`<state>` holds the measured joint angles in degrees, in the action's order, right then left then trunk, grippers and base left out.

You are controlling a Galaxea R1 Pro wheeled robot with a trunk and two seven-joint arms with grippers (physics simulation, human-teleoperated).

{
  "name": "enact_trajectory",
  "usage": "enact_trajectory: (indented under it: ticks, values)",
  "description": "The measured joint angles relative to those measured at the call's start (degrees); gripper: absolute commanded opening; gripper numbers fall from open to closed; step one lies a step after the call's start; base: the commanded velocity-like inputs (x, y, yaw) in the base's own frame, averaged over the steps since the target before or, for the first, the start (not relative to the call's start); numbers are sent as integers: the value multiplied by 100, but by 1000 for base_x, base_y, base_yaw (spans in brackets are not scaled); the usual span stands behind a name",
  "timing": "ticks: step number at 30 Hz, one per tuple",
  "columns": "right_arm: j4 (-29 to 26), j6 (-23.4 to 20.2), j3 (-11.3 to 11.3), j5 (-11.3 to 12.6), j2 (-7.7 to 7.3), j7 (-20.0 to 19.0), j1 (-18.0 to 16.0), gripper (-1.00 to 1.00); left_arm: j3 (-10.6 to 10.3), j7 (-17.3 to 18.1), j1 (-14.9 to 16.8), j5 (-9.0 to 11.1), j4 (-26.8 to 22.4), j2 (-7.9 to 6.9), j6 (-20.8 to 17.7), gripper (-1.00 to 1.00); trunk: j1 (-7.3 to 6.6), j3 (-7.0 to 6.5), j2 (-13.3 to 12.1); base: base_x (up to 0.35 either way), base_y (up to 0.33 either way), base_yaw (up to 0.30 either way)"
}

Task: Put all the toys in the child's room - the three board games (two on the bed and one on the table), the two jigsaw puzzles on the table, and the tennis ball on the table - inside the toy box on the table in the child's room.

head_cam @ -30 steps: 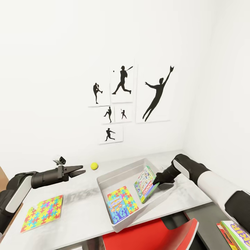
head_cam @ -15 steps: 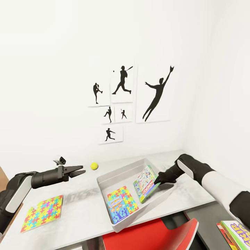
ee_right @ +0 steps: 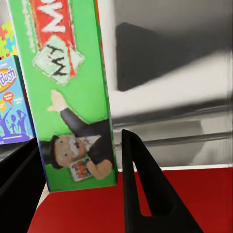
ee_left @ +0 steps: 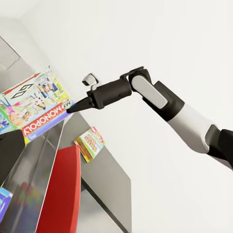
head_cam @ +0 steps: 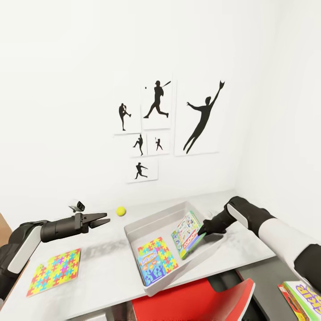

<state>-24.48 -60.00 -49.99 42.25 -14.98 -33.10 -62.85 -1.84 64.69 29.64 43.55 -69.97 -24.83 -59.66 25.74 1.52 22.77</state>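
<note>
Step in hand, as I judge: setting the Monopoly board game point(head_cam: 187, 235) down in the toy box point(head_cam: 147, 225). The right gripper point(head_cam: 203, 232) is at the game's edge, fingers point(ee_right: 145, 194) on both sides of it; the right wrist view shows them spread a bit w/ a gap, so it seems loosened, not clamped. The game leans tilted on the box's right wall. To do it well: let it slide flat, then lift straight out w/o catching the wall.

Near in the head view: one jigsaw puzzle point(head_cam: 54, 272) left on the table point(head_cam: 107, 267), a 2nd game point(head_cam: 156, 262) in the box. Further, the left gripper point(head_cam: 100, 220) hovers part open, holding nothing, near the tennis ball point(head_cam: 120, 211).

The left wrist view shows the game's cover w/ its name; the right wrist view shows its green side.
</note>
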Motion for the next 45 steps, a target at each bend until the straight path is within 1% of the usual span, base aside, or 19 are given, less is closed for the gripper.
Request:
enact_trajectory:
  ticks: [7,17,21,27,31,45]
  values:
    - [1,0,3,-67,4,-10,-123,-100,-1,0,0,0,0,7,0,100,0,66,0,0,0,0]
    - [-3,0,3,-84,4,-18,-140,-100,-5,-2,0,7,0,9,0,100,0,151,1,0,0,0]
    - [-7,0,7,-80,4,-25,-140,-100,-8,-2,0,9,0,9,0,100,0,158,1,0,0,0]
    - [-15,0,15,-74,61,-35,-161,-100,-9,-1,0,9,0,9,-1,100,0,160,1,0,0,0]
    - [-14,0,15,-71,61,-43,-211,-100,-7,-1,0,9,0,9,0,100,0,160,1,0,0,0]
    - [8,0,15,-63,81,-46,-227,-100,-9,-3,0,4,0,15,0,100,0,175,1,0,0,0]
